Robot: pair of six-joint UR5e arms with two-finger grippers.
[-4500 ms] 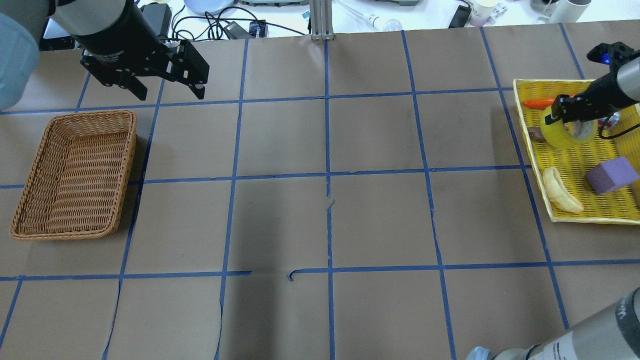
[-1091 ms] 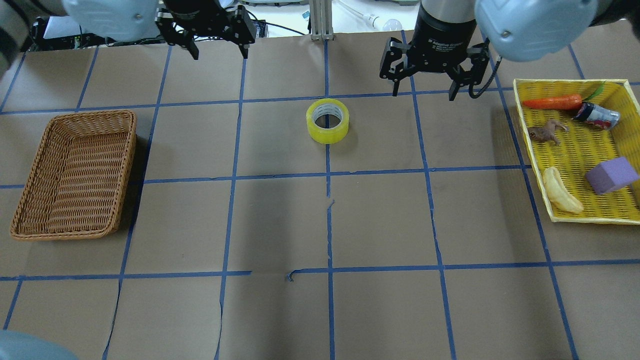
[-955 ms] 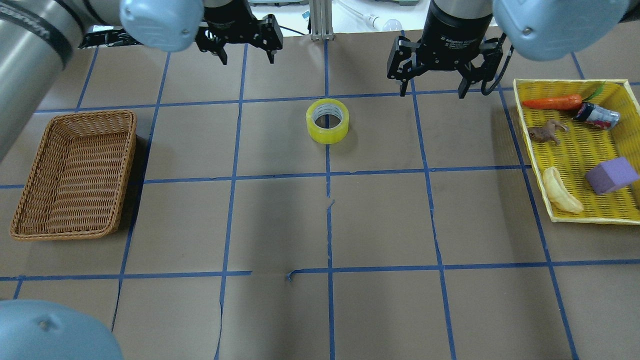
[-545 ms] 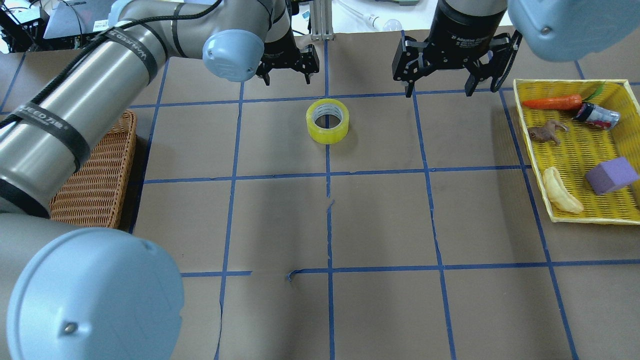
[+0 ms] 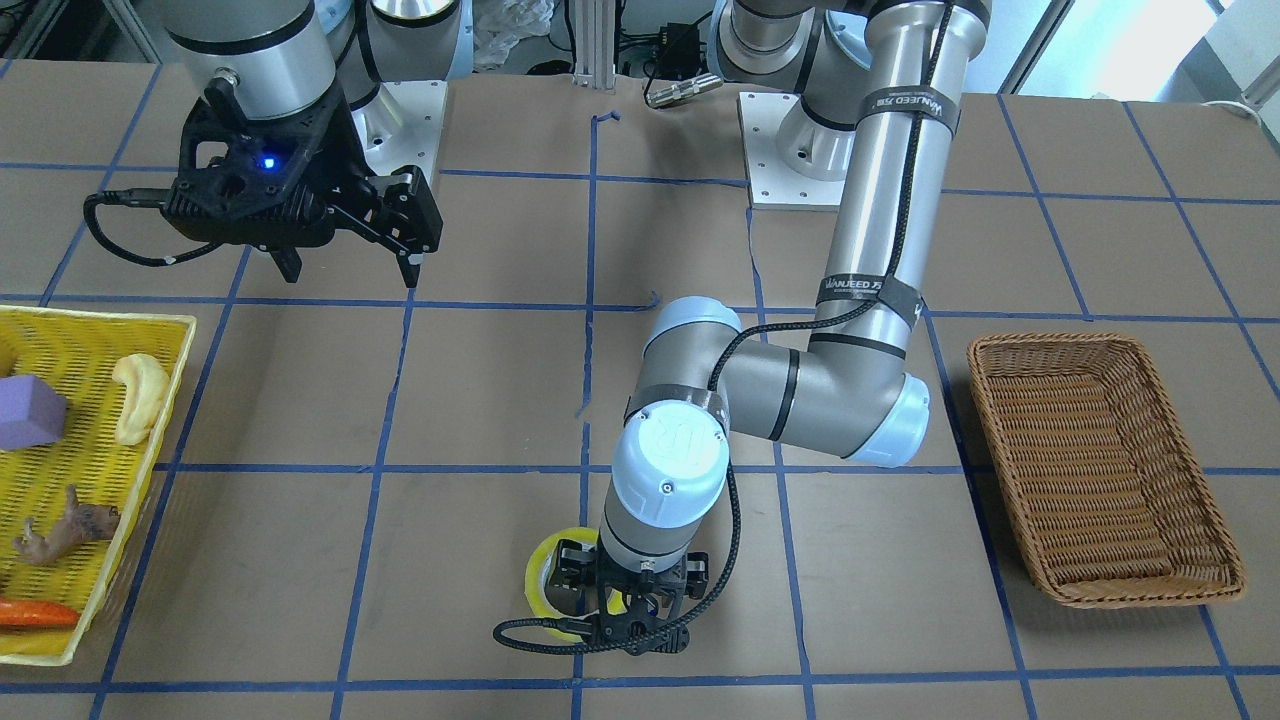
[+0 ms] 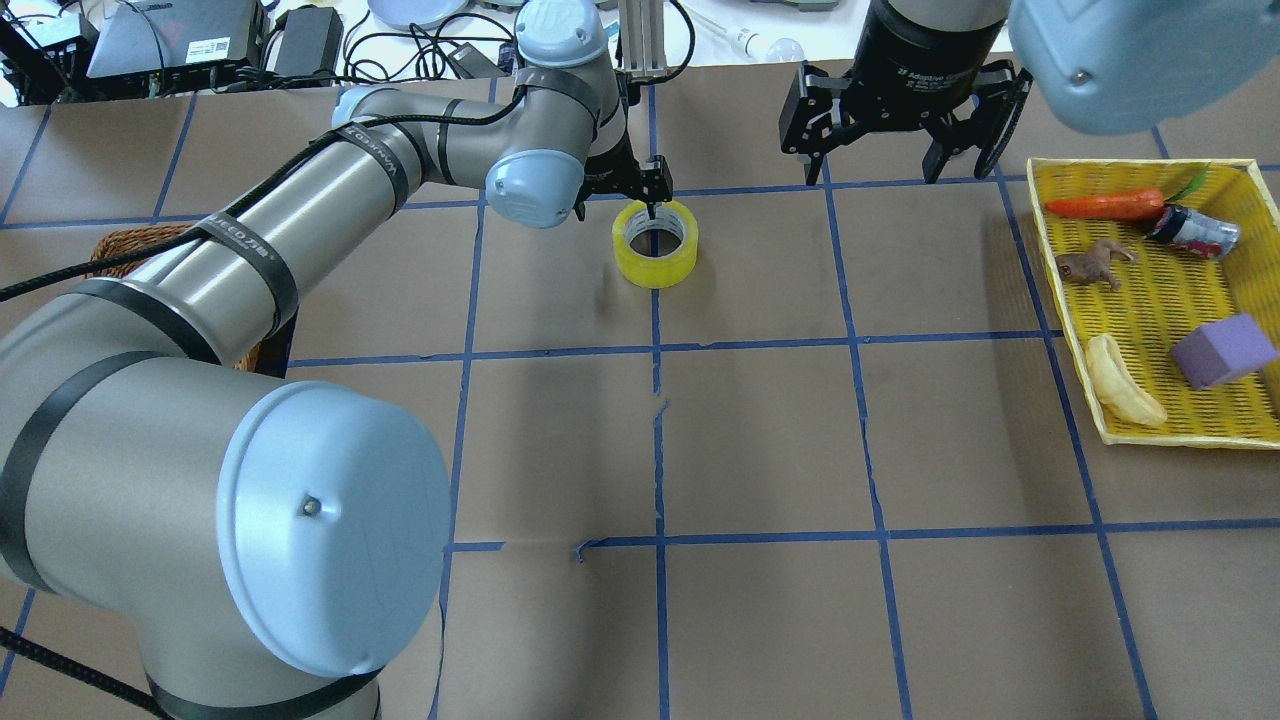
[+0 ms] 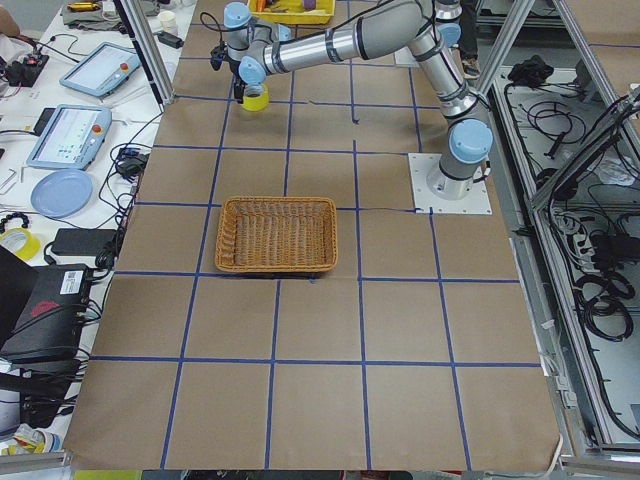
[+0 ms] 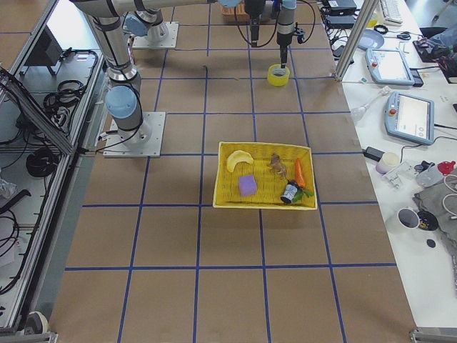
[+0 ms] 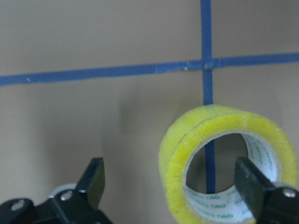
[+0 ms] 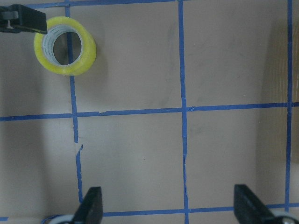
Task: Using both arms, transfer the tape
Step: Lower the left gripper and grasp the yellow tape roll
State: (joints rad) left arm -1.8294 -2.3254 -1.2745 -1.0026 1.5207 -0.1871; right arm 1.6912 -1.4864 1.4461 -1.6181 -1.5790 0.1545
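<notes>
The yellow-green tape roll (image 6: pixel 655 262) lies flat on a blue grid line at the far middle of the table, and also shows in the front view (image 5: pixel 541 588). My left gripper (image 6: pixel 615 208) is open and low over it. In the left wrist view (image 9: pixel 172 182) one finger (image 9: pixel 250 182) is over the roll's core and the other (image 9: pixel 93 179) is outside, so the jaws straddle one wall of the roll (image 9: pixel 175 154). My right gripper (image 6: pixel 875 178) is open and empty, hanging above the table to the right of the tape (image 10: pixel 86 51).
A yellow tray (image 6: pixel 1160 310) at the right holds a carrot (image 6: pixel 1100 205), a toy animal, a can, a banana and a purple block (image 6: pixel 1222 350). A wicker basket (image 5: pixel 1100 470) stands at the left, mostly hidden under my left arm in the overhead view.
The right gripper carried the tape from the yellow tray, left it at the table's middle and drew back. The left arm has swung right and come down over the tape.
</notes>
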